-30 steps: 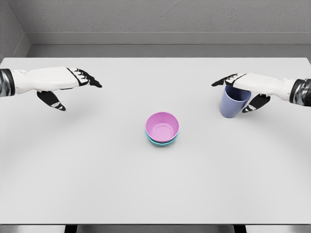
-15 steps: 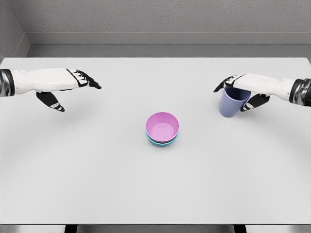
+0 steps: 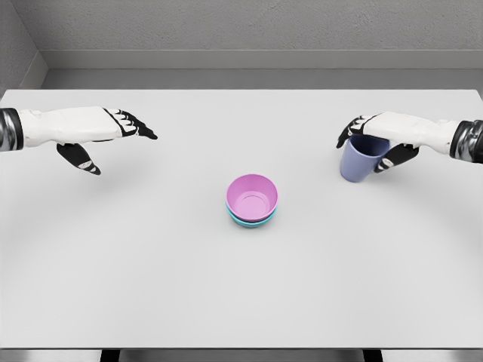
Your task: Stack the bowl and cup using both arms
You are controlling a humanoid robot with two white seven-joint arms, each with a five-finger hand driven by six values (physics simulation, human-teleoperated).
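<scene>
At far right, right robot hand (image 3: 375, 143) grips cup (image 3: 360, 161) (blue).

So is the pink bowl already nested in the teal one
Yes. The pink bowl sits inside the teal bowl; only the teal rim shows beneath it.

Both arms are cut off at the picture's side edges, so nothing above the forearms shows. The right hand (image 3: 389, 139) lies over the far rim of the blue cup (image 3: 360, 161), hiding that rim and the cup's right flank; whether a handle sits there cannot be told. The teal bowl (image 3: 252, 219) is almost wholly covered by the pink bowl (image 3: 253, 197) nested in it (only a thin crescent at its near side shows). The table (image 3: 151, 264) runs past the left and right edges; 2 dark supports below are barely visible.
</scene>
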